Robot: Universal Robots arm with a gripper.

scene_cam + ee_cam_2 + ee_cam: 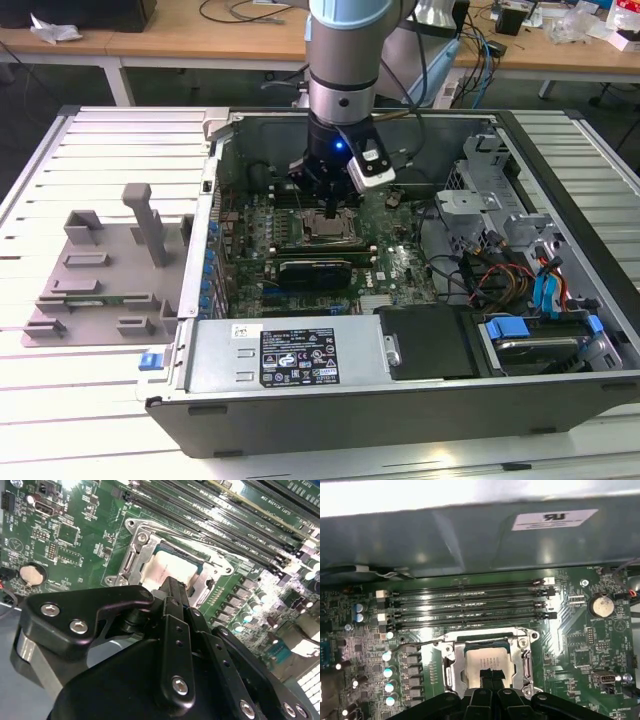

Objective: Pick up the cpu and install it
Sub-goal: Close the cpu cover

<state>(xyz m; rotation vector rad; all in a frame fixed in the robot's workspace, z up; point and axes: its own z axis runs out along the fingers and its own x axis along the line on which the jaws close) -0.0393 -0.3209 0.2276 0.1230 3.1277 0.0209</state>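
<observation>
The gripper [492,676], jaws pressed together and holding nothing, hovers over the cpu [485,657]. The cpu lies flat in its socket [526,652], at three o'clock of the tray [90,290] in the exterior view, probably being seated.

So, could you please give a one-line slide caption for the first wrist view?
Gripper at the cpu, which lies in the motherboard socket beside the memory slots.
</observation>
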